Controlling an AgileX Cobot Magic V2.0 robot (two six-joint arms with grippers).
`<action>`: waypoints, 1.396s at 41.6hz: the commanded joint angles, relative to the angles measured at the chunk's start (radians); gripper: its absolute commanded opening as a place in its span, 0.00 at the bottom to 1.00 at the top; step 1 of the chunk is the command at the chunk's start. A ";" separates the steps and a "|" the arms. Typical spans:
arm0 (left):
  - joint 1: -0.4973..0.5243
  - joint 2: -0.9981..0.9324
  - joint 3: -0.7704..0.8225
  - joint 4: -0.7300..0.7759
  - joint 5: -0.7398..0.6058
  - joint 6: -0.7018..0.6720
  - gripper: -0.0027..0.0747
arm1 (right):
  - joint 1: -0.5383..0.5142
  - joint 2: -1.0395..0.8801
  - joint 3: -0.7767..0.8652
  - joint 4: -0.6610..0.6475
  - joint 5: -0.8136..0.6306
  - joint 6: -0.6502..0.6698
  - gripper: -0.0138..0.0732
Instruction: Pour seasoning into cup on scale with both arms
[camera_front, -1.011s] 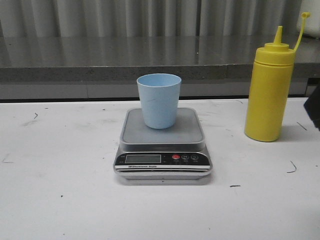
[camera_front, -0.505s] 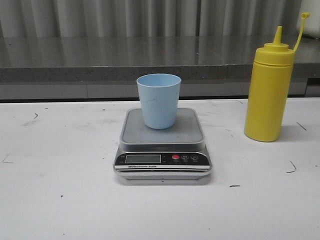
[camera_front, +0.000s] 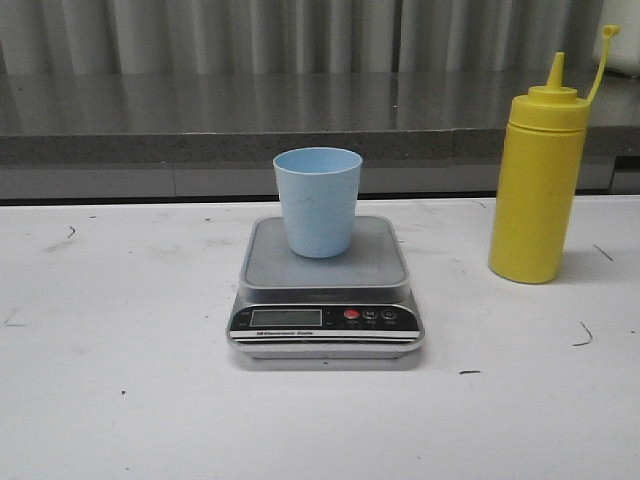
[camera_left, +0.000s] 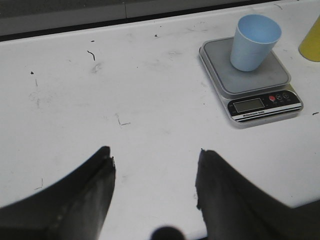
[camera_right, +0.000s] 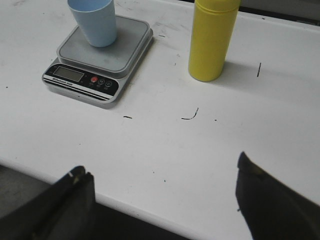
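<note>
A pale blue cup (camera_front: 318, 201) stands upright on the steel plate of a silver scale (camera_front: 326, 285) at the table's middle; both show in the left wrist view (cup (camera_left: 255, 42), scale (camera_left: 250, 75)) and the right wrist view (cup (camera_right: 95, 21), scale (camera_right: 100, 60)). The yellow seasoning bottle (camera_front: 537, 180) stands upright to the scale's right, its cap hanging off the nozzle; it also shows in the right wrist view (camera_right: 210, 40). My left gripper (camera_left: 155, 160) is open and empty over bare table, far from the scale. My right gripper (camera_right: 162, 172) is open and empty near the table's front edge.
A grey ledge (camera_front: 200, 130) runs along the back of the white table (camera_front: 120, 400). The table's front edge (camera_right: 150, 210) lies under the right gripper. Small dark marks dot the tabletop.
A dark arm part that showed at the right edge of the front view one second ago has left the view. Cup, scale and bottle have not moved.
</note>
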 joint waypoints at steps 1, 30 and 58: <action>0.001 0.007 -0.026 -0.004 -0.073 -0.003 0.50 | 0.002 0.009 -0.034 -0.003 -0.060 -0.015 0.83; 0.001 0.007 -0.005 -0.004 -0.071 -0.003 0.01 | 0.002 0.009 -0.034 -0.003 -0.053 -0.015 0.08; 0.139 -0.185 0.338 -0.007 -0.577 -0.003 0.01 | 0.000 0.009 -0.034 -0.003 -0.049 -0.015 0.08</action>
